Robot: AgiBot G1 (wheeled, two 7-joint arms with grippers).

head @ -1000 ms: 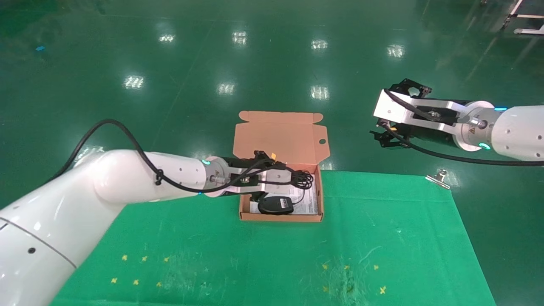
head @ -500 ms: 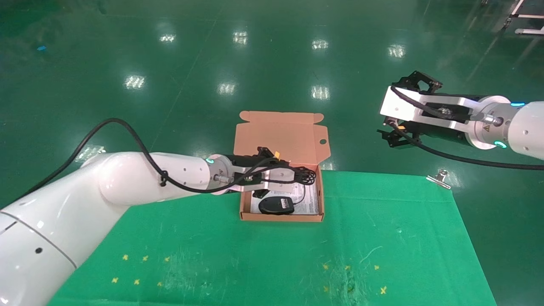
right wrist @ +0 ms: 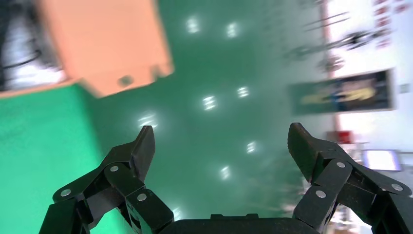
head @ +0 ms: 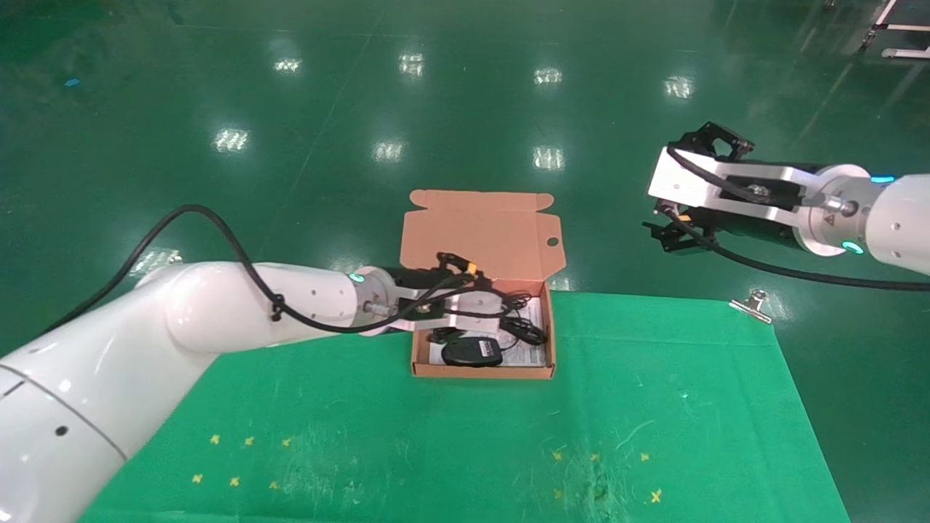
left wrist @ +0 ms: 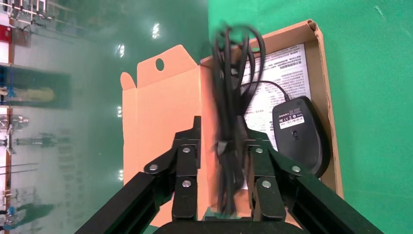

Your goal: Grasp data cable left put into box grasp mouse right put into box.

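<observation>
The salmon-orange box point(head: 479, 372) stands open at the far edge of the green cloth, its lid point(head: 476, 240) upright. The black mouse point(head: 472, 352) lies inside on a printed leaflet, also in the left wrist view point(left wrist: 297, 134). My left gripper point(head: 501, 305) hovers over the box with its jaws apart. The data cable point(head: 524, 330) hangs blurred between the fingers in the left wrist view point(left wrist: 229, 97), with a gap to one finger, and its far end reaches into the box. My right gripper point(head: 665, 190) is open and empty, in the air beyond the table's far edge, toward the right.
A green cloth point(head: 654, 407) covers the table, with small yellow crosses near the front. A metal clip point(head: 752, 303) sits at its far right corner. The shiny green floor lies beyond.
My left gripper's jaws have come apart and the cable bundle has dropped lower into the box beside the mouse. The right arm rose slightly and is still moving.
</observation>
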